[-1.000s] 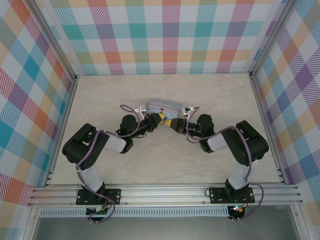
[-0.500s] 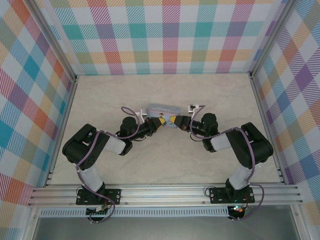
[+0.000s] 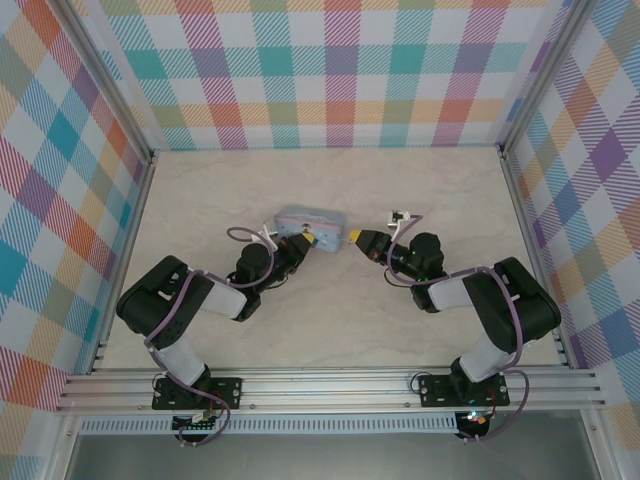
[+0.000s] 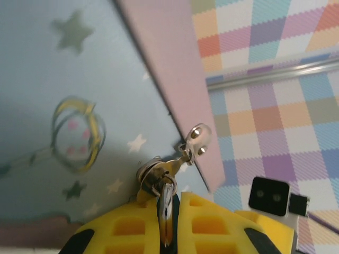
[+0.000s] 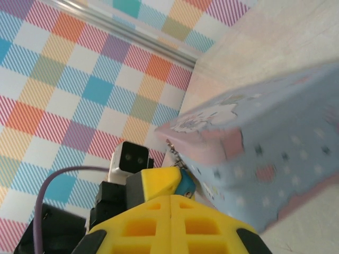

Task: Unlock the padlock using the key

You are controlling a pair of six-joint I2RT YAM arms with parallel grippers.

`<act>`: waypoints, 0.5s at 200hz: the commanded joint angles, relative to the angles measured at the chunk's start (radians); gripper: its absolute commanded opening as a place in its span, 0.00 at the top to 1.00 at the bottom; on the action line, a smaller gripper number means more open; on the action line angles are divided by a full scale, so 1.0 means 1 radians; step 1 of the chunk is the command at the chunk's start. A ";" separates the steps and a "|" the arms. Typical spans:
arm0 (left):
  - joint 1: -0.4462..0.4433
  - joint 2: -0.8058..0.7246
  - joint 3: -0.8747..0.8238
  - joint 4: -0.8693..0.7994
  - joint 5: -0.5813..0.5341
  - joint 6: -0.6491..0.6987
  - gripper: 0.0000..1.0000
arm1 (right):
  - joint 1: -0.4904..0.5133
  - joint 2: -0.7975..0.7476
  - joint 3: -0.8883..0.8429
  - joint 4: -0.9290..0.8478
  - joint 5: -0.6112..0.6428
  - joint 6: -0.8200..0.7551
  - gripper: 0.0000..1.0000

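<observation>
The padlock (image 5: 185, 182) shows its small blue body pressed against my left gripper's yellow fingertip (image 5: 159, 182), close to the tin's edge. My left gripper (image 4: 169, 227) is shut on a thin silvery-edged piece, and the silvery shackle (image 4: 153, 177) above it hooks into the tin's clasp (image 4: 196, 140). From above, the left gripper (image 3: 305, 238) touches the tin's near side. My right gripper (image 3: 358, 238) sits a short gap to the right of the tin. Its fingers (image 5: 153, 211) are pressed together with nothing visible between them. The key is hidden.
The pale-blue cartoon-printed tin (image 3: 312, 218) lies mid-table with its pink rim toward the right gripper. Checked walls enclose the table (image 3: 200, 190) on three sides, with aluminium rails (image 3: 330, 385) along the near edge. Both arms are held above the tabletop.
My right gripper has pulled back to the right, away from the tin and the left gripper. The tin and the left gripper have shifted slightly left.
</observation>
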 commanded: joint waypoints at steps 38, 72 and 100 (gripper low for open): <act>-0.053 -0.037 0.020 0.092 -0.163 -0.059 1.00 | 0.080 0.079 0.014 0.128 0.152 0.078 0.98; -0.054 -0.026 0.020 0.105 -0.149 -0.069 1.00 | 0.094 0.129 0.064 0.123 0.140 0.083 0.98; -0.054 -0.022 0.019 0.107 -0.149 -0.078 1.00 | 0.102 0.161 0.082 0.139 0.139 0.091 0.98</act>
